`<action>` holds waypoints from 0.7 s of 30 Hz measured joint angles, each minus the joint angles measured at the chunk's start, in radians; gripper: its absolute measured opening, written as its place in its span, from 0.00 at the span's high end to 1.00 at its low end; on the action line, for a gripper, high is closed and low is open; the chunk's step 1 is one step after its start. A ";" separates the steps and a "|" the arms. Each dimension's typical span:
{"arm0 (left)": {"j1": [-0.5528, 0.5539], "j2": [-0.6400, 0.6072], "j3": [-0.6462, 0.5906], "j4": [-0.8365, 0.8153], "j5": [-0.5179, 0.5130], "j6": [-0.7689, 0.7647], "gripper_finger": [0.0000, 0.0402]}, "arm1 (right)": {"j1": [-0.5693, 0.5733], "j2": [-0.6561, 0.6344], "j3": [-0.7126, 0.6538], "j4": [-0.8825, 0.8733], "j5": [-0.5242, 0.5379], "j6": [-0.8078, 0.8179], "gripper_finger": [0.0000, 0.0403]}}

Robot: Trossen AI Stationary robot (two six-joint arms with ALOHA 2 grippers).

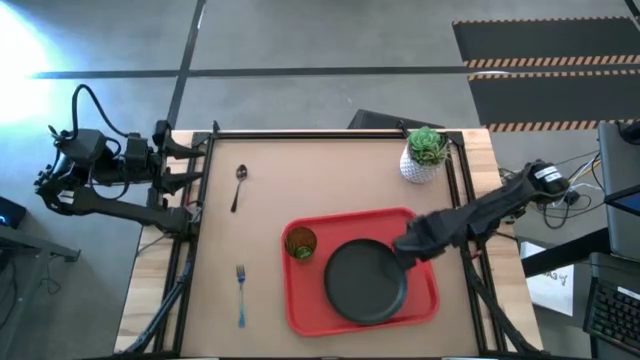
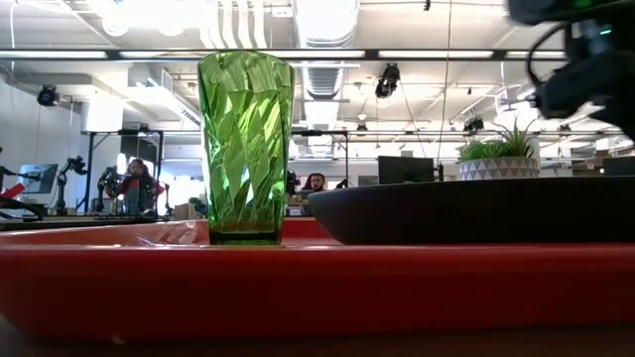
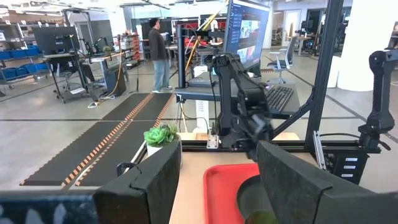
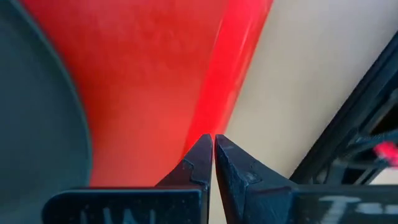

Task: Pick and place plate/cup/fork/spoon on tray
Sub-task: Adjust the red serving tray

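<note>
One plate and one cup on the tray; right tool closed, empty.

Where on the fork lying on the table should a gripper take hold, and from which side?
Grip the fork at the middle of its light blue handle, coming straight down from above. It lies flat on the table, apart from the tray, so the jaws should close across the slim handle.
</note>
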 joint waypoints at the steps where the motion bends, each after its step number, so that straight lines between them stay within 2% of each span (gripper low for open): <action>1: 0.000 0.000 0.000 0.000 0.000 0.000 0.51 | 0.030 0.000 -0.011 0.014 0.001 0.042 0.98; 9: 0.000 0.000 0.000 0.001 0.005 0.000 0.51 | 0.219 0.040 -0.034 0.037 0.000 0.279 0.98; 15: 0.000 0.000 0.000 0.001 0.006 0.000 0.51 | 0.283 0.080 -0.034 0.045 0.000 0.349 0.98; 21: 0.000 0.000 0.000 0.001 0.033 0.000 0.51 | 0.304 0.127 -0.037 0.059 0.001 0.351 0.98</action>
